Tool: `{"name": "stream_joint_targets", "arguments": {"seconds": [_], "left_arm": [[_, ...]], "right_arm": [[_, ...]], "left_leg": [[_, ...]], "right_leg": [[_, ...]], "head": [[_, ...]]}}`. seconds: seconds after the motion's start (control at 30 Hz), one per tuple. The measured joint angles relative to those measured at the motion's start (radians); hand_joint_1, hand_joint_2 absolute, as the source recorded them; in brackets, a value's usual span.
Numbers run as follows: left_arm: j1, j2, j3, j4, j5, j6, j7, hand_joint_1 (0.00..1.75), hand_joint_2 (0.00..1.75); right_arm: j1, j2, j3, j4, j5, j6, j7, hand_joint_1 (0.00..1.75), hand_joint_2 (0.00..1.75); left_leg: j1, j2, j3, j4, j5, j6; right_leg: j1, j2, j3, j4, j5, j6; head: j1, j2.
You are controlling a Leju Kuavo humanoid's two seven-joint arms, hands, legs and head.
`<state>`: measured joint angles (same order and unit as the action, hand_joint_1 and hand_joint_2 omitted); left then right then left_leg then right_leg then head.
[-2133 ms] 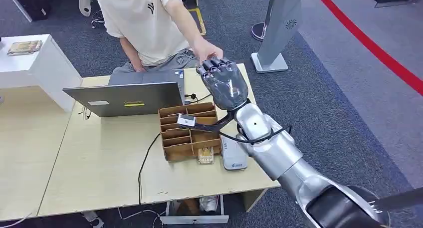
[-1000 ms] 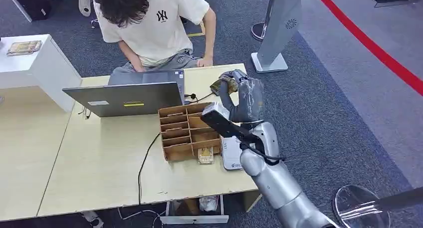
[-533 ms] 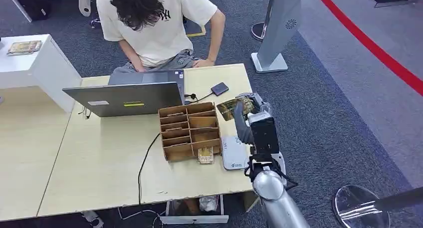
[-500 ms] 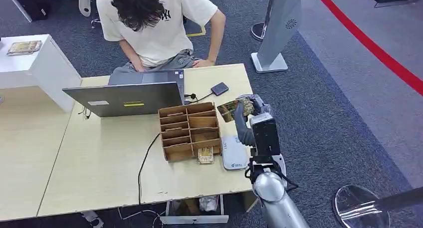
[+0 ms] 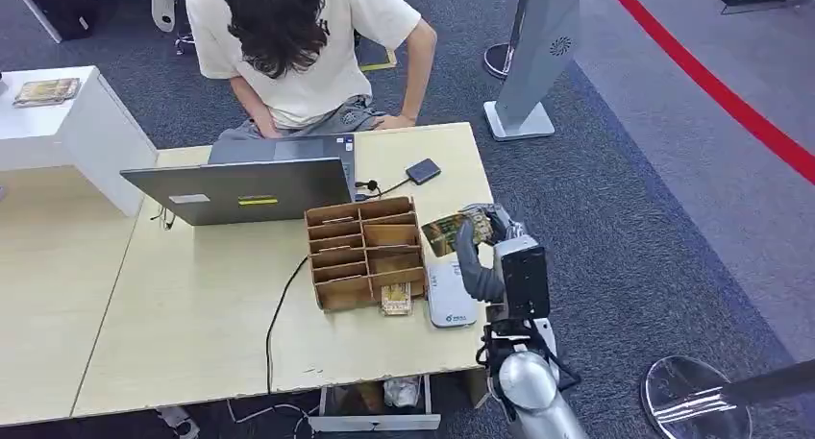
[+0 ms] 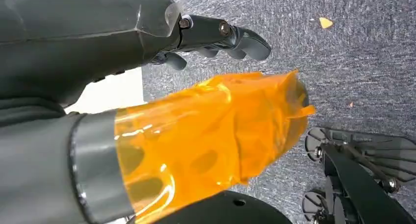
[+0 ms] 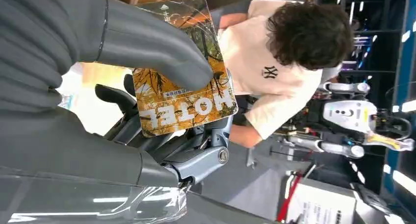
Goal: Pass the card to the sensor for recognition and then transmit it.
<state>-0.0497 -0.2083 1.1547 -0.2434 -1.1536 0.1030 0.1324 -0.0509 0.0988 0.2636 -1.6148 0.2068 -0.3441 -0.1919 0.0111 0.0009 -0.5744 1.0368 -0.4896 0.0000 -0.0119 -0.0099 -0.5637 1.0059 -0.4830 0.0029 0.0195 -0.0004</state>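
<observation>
Orange and brown leaves cover the card (image 7: 184,89), and the right wrist view lets you read "HOTEL" printed across it, with the grey thumb (image 7: 152,45) pressed on its face and darker fingers (image 7: 196,140) behind it. From the head view the same card (image 5: 444,233) is just a small patterned rectangle pinched by the right hand (image 5: 478,242) above the table's right side, close beside the wooden organiser (image 5: 365,252) and over the far end of the white sensor (image 5: 449,295) lying flat on the table (image 5: 192,314). The head view also takes in one open laptop (image 5: 240,189), one small dark device (image 5: 423,171) near the far edge, and one person (image 5: 308,45) in a pale T-shirt seated behind the table. The left wrist view looks down at grey carpet: the left hand (image 6: 147,42) holds nothing, its dark fingers (image 6: 235,35) stretched out loosely, its thumb wrapped in orange film (image 6: 216,131).
</observation>
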Motion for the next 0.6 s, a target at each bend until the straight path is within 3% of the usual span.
{"name": "stream_joint_targets", "arguments": {"seconds": [0.33,0.6], "left_arm": [[0.001,0.0,0.021,0.0,0.014,0.011,-0.003,0.0,0.0],[0.001,-0.001,0.036,0.0,0.023,0.013,-0.003,0.0,0.0]], "right_arm": [[0.045,-0.01,-0.032,0.019,-0.102,0.0,0.007,1.75,1.75],[0.077,-0.021,-0.079,0.048,-0.11,-0.003,0.007,1.75,1.75]], "left_leg": [[0.0,0.0,0.0,0.0,0.0,0.0],[0.0,0.0,0.0,0.0,0.0,0.0]], "right_leg": [[0.0,0.0,0.0,0.0,0.0,0.0],[0.0,0.0,0.0,0.0,0.0,0.0]], "head": [[0.0,0.0],[0.0,0.0]]}}
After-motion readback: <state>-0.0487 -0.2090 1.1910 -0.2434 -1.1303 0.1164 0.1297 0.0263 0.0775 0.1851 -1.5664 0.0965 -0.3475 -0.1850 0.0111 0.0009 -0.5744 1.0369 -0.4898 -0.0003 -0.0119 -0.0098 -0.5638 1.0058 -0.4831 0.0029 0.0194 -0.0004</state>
